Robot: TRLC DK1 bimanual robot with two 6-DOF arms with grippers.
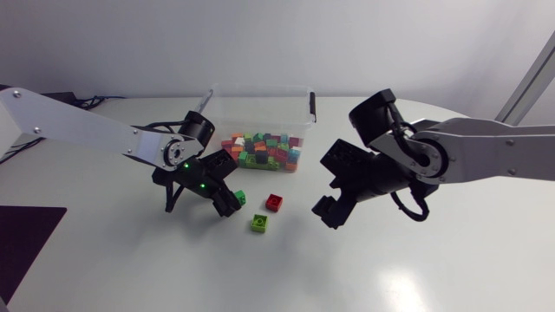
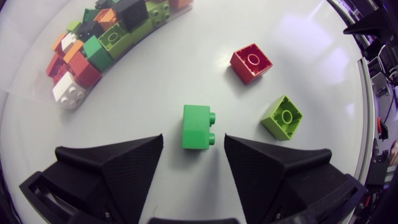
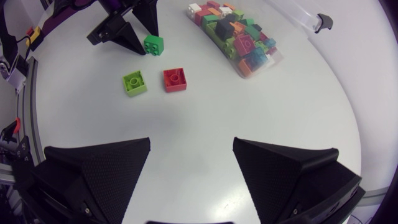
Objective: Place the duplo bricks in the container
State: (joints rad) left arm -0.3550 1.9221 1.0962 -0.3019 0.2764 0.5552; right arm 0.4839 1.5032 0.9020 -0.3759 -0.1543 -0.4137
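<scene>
looking down from the head view, we see our left gripper (image 1: pixel 230 204) low over the table (image 1: pixel 130 260) with a dark green brick (image 1: pixel 239 198) at its fingertips, a red brick (image 1: pixel 274 203) and a lime brick (image 1: pixel 259 224) just beyond them, our right gripper (image 1: pixel 328 212) well apart, and the clear container (image 1: pixel 260 90) holding a pile of bricks (image 1: pixel 264 149). from the left wrist view, our fingers are spread and the dark green brick lies on its side between them, touching neither, the red and lime bricks ahead. from the right wrist view, our fingers stand wide apart over bare table, all three loose bricks well ahead.
</scene>
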